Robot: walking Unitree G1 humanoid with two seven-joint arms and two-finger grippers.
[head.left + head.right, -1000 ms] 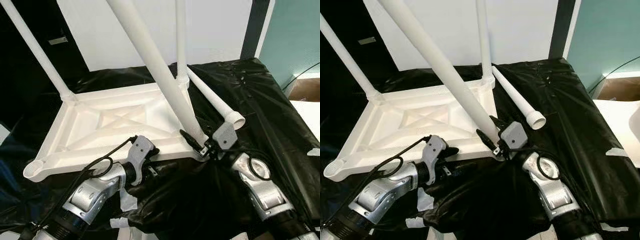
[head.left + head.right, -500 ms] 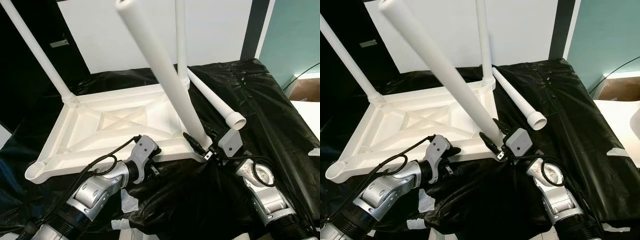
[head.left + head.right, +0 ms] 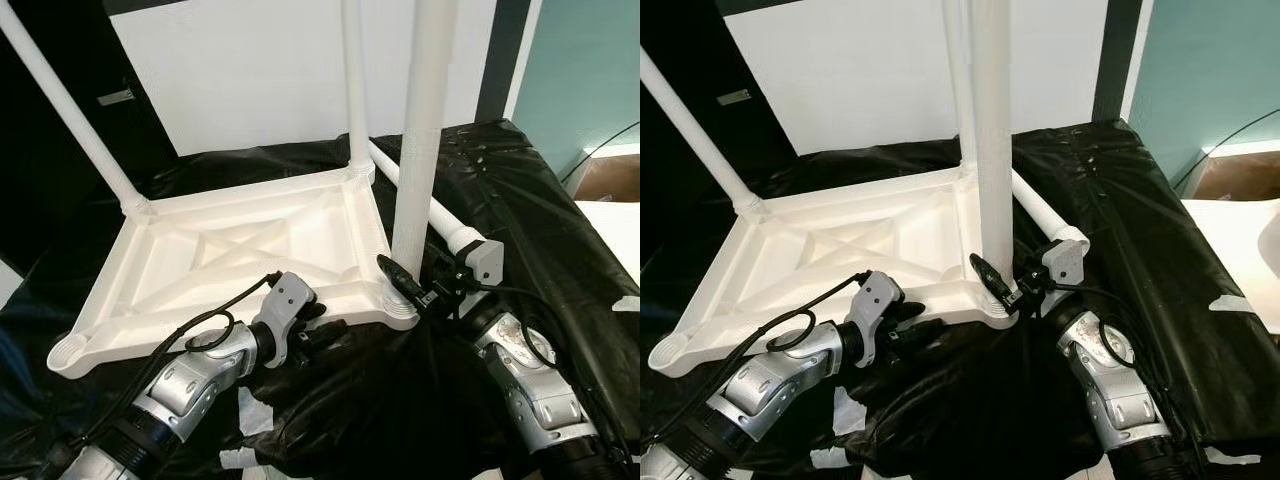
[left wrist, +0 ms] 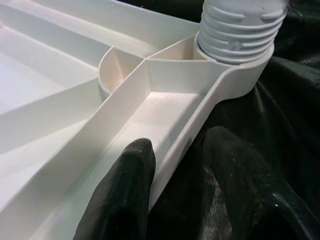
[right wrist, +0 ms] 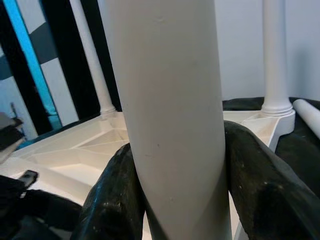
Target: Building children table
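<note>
The white tabletop (image 3: 230,255) lies upside down on a surface covered in black plastic sheeting (image 3: 520,190), ribbed underside facing up.

Change since one second ago: the table leg (image 3: 420,150) in the right gripper (image 3: 408,290) then leaned steeply to the robot's left across the tabletop; half a second ago it was less tilted; it now stands close to upright at the near right corner of the tabletop. The left wrist view shows its ribbed lower end (image 4: 240,27) seated in the round corner socket (image 4: 235,75).

Right gripper: fingers (image 5: 115,195) pressed against either side of the leg just above the socket, pinching it.

Left gripper (image 4: 175,165): at the near edge of the tabletop, left of the socket. One finger (image 4: 125,185) lies inside the rim channel, the other outside above the sheeting, the rim wall between them. Its position on that edge has altered little across the three moments.

Two further legs are fitted and unchanged: one at the far left corner (image 3: 70,110), slanting outward, one at the far right corner (image 3: 354,90), upright. A fourth leg (image 3: 440,215) lies loose on the sheeting beside the right edge of the tabletop, partly behind the held leg. The near left corner socket (image 3: 68,352) is open.
</note>
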